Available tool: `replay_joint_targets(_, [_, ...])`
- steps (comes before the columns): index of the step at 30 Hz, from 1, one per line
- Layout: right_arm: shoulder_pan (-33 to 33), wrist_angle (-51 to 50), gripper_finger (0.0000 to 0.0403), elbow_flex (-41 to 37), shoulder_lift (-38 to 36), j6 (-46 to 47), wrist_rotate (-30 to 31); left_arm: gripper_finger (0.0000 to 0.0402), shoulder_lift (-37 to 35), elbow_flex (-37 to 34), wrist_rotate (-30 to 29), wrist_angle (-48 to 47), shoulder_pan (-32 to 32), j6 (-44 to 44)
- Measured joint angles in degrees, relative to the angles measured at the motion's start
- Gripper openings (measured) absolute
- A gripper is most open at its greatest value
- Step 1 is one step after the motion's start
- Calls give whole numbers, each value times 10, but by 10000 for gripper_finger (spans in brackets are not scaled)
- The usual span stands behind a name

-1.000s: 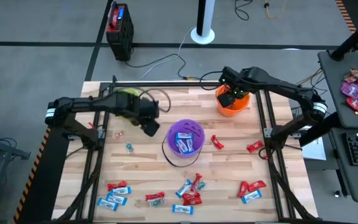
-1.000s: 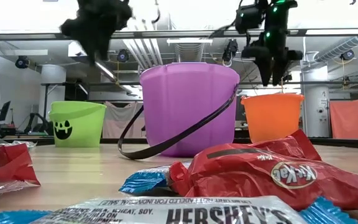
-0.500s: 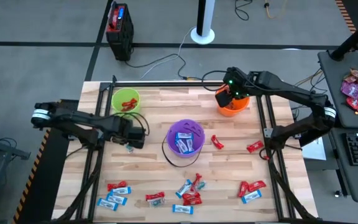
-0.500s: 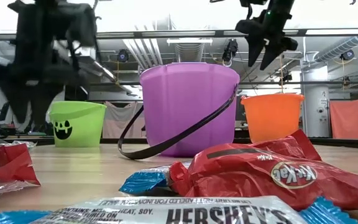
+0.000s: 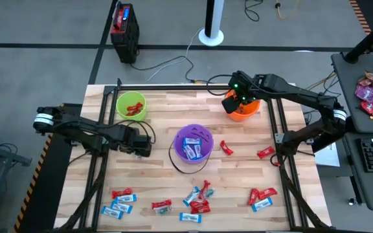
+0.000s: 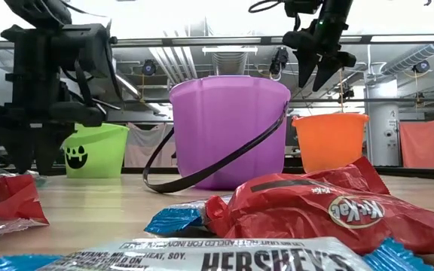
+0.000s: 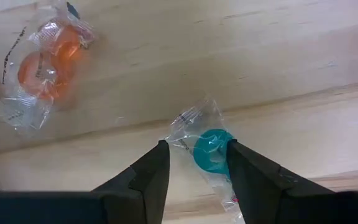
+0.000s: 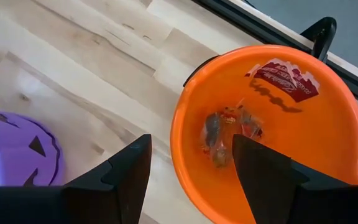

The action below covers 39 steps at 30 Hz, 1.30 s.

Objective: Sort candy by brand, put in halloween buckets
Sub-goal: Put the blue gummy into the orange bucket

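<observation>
Sitting right between the two dark fingers (image 7: 148,180) of the left gripper (image 7: 194,168) is a small blue candy (image 7: 211,152) in a clear wrapper, flat on the wooden table (image 7: 260,56). The fingers are seen apart, one on each side of the sweet, so it is not yet pinched. The wrapper's long way runs along the gap, not across it, so a squeeze would be made on its narrow sides. An orange candy (image 7: 42,68) in a clear wrapper is seen lying well apart from the blue one.

From above, the left gripper (image 5: 136,146) is seen low on the table, between the green bucket (image 5: 131,105) and the purple bucket (image 5: 193,145). The blue sweet is partly hidden there under the gripper; only the left wrist view shows it clearly.

The right gripper (image 5: 237,97) is held over the orange bucket (image 5: 243,109), fingers wide apart and holding nothing. Sweets (image 8: 229,127) are seen inside that bucket (image 8: 185,130) most clearly in the right wrist view.
</observation>
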Motion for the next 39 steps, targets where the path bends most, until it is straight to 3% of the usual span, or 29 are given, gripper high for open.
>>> replay_joint_targets(9, [0,0,217,0,13,-6,0,12,7,-23,10,55,-1,16])
replay_joint_targets(16, [0,1,217,0,13,-5,0,2,-9,36,7,-8,-1,94])
replay_joint_targets(23, [0,5,217,0,13,2,-4,0,-52,158,-68,-85,-1,202])
replay_joint_targets(25, [4,25,217,0,13,-12,-36,0,-69,205,-115,-82,-1,251])
replay_joint_targets(29, [41,157,217,-2,12,-86,-176,0,-103,300,-214,-8,-1,414])
replay_joint_targets(31, [78,262,217,-7,12,-99,-214,0,-113,338,-252,61,-1,510])
replay_joint_targets(35, [148,471,216,-10,17,-71,-219,0,-110,396,-301,167,-1,667])
replay_joint_targets(39, [171,619,216,-10,30,7,-184,0,-81,442,-329,214,-1,751])
